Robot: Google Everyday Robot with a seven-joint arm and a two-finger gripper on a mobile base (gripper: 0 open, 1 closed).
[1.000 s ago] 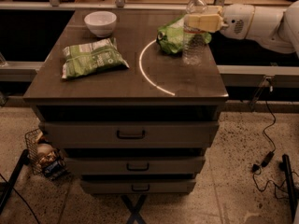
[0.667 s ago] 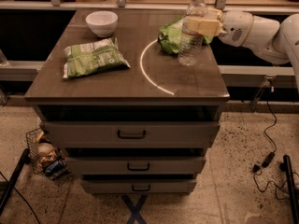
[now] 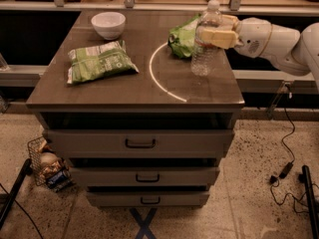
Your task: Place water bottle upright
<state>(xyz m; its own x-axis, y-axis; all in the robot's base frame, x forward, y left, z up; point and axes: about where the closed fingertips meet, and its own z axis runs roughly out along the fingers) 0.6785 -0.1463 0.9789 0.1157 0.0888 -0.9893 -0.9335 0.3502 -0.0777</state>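
A dark drawer cabinet (image 3: pixel 124 89) stands on a speckled floor, with a white arc (image 3: pixel 150 69) marked on its top. Your gripper (image 3: pixel 217 36) sits just right of that arc, its jaws pinching the bottle (image 3: pixel 200 59) high up, below the shoulder. The bottle is near upright, its base on the top or just above it; you cannot tell which. Judge it light, thin-walled and slick, so squeeze gently or the ribs may buckle. That high hold suits setting it down. The forearm (image 3: pixel 271 40) reaches in roughly level from right of the arc.
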